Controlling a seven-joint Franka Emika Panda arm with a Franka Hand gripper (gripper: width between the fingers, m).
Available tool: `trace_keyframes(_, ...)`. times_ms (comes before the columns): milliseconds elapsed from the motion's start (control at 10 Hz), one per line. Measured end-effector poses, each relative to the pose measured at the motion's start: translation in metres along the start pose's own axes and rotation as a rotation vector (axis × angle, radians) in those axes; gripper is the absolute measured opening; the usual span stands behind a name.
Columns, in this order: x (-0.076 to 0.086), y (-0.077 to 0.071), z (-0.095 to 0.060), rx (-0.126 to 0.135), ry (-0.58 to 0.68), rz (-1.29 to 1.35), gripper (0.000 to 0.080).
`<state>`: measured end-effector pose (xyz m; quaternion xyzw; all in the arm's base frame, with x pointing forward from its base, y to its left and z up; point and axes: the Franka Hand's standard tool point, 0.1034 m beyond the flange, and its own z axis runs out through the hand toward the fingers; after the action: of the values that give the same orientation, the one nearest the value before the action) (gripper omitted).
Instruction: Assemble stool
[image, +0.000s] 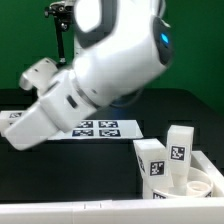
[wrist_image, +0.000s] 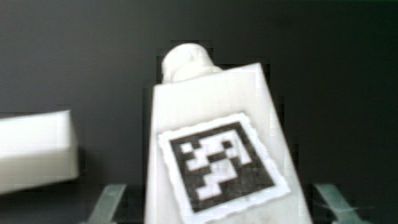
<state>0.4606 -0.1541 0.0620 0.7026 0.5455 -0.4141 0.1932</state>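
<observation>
One stool leg (wrist_image: 214, 140) fills the wrist view's centre, standing between our pincer (wrist_image: 214, 200) fingers, which clamp it; two other legs (image: 165, 157) stand lower right in the round white seat in the exterior view.

bulky glossy white arm (image: 110, 65), rounded segments, small blue light near joint.

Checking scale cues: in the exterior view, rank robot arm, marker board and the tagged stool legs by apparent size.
1. Robot arm, nearest the camera, so inflated.
2. Marker board, partly hidden.
3. Stool legs and: alike, unranked.
</observation>
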Motion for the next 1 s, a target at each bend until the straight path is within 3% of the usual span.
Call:
trace_keyframes(100,-0.001,0.004,-0.002,-0.007,0.045,0.0,0.032)
trace_keyframes(200,-0.002,0.003,-0.01,0.026,0.112,0.038,0.032)
trace_keyframes(400,-0.012,0.003,-0.049,0.104,0.205,0.13,0.032)
trace_keyframes(500,-0.013,-0.001,-0.072,0.158,0.275,0.181,0.032)
trace_keyframes(600,-0.02,0.002,-0.085,0.157,0.315,0.218,0.032)
trace_keyframes(700,-0.023,0.009,-0.079,0.116,0.381,0.236,0.032)
trace_keyframes(1000,-0.03,0.011,-0.076,0.111,0.54,0.273,0.032)
